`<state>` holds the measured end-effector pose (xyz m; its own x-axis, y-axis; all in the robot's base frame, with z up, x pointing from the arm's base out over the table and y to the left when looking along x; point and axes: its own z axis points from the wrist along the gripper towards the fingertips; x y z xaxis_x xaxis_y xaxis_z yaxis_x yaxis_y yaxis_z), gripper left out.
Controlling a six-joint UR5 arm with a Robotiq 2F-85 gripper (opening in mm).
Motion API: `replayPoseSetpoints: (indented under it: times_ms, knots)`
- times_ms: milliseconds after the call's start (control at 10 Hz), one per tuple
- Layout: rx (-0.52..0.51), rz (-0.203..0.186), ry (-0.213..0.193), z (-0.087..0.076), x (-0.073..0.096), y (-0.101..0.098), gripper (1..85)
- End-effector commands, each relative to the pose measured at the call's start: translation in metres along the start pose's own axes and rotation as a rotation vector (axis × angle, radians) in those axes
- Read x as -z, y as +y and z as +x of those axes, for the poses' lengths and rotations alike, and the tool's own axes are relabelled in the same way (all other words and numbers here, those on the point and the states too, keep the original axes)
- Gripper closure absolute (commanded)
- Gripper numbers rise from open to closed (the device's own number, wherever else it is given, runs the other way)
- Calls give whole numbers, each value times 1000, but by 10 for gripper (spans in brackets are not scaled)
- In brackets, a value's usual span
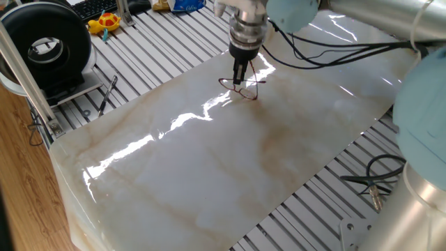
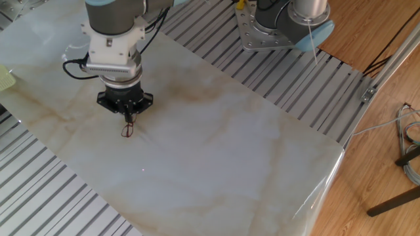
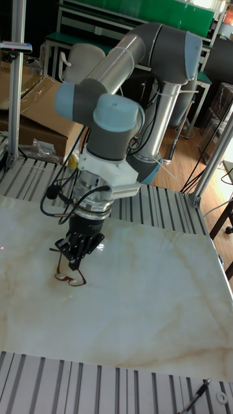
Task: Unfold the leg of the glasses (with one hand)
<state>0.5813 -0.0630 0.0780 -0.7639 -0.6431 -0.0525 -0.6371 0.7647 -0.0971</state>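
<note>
The glasses [image 1: 245, 90] are thin, dark reddish wire spectacles at the far part of the marble slab [image 1: 209, 160]. My black two-finger gripper [image 1: 238, 79] points straight down right above them, its fingers closed together on a thin leg that rises from the frame. In the other fixed view the lenses [image 2: 127, 130] show just below the gripper [image 2: 128, 117]. The tall fixed view shows the lenses [image 3: 70, 278] resting on the slab, with the leg running up into the gripper [image 3: 73, 260].
A black pen-like tool [image 1: 106, 94] lies on the slatted table left of the slab. A black round device [image 1: 49, 45] stands at the far left, with a yellow toy [image 1: 104, 22] behind it. Cables [image 1: 369, 174] lie by the arm's base at the right.
</note>
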Motion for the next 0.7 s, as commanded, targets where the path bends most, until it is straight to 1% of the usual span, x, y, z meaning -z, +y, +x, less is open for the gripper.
replayPoseSetpoints:
  times_ms: [0, 100, 200, 400, 500, 600]
  knots:
    - [-10, -24, 46, -1, 41, 7, 843]
    - [-14, -31, 55, 0, 48, 8, 843]
    - [-20, -41, 57, 0, 49, 10, 843]
    - [-23, -46, 91, 8, 53, 12, 843]
    - [-21, -46, 108, 11, 60, 11, 843]
    - [-15, -50, 151, 18, 71, 11, 843]
